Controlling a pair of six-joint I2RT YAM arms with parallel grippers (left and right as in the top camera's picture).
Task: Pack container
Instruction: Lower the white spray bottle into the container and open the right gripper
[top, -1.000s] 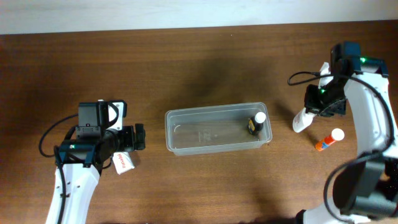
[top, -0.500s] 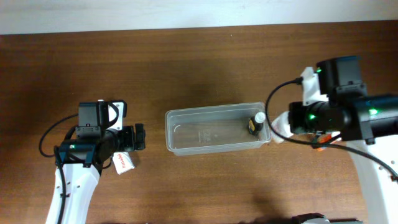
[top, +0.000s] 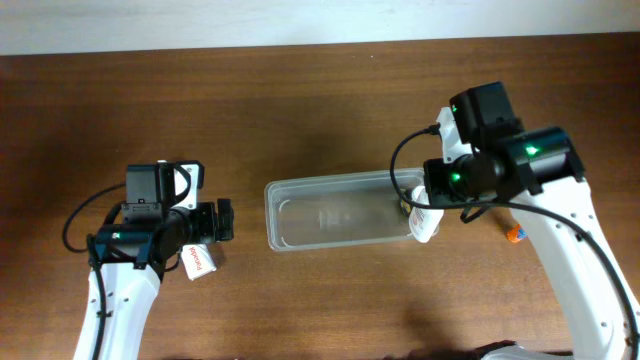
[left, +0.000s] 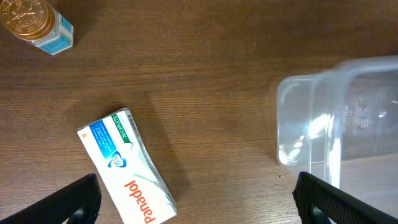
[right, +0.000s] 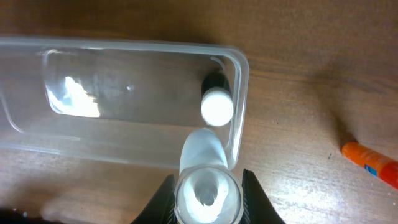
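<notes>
The right end effector (right: 207, 194) grasps a white plastic bottle (right: 200, 152) above the rim of the clear rectangular plastic container (right: 241, 106). The left end effector (left: 198, 202) is released, its fingers spread wide.

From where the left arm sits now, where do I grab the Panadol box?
Mid-length, across its two long edges, from straight above. The box lies flat and diagonal on the table, so turn the open left gripper to square with it.

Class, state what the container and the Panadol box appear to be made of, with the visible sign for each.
Container: likely clear glossy plastic; the table shows through it and its walls glint. Panadol box: probably printed cardboard; flat faces, crisp folded edges.
</notes>
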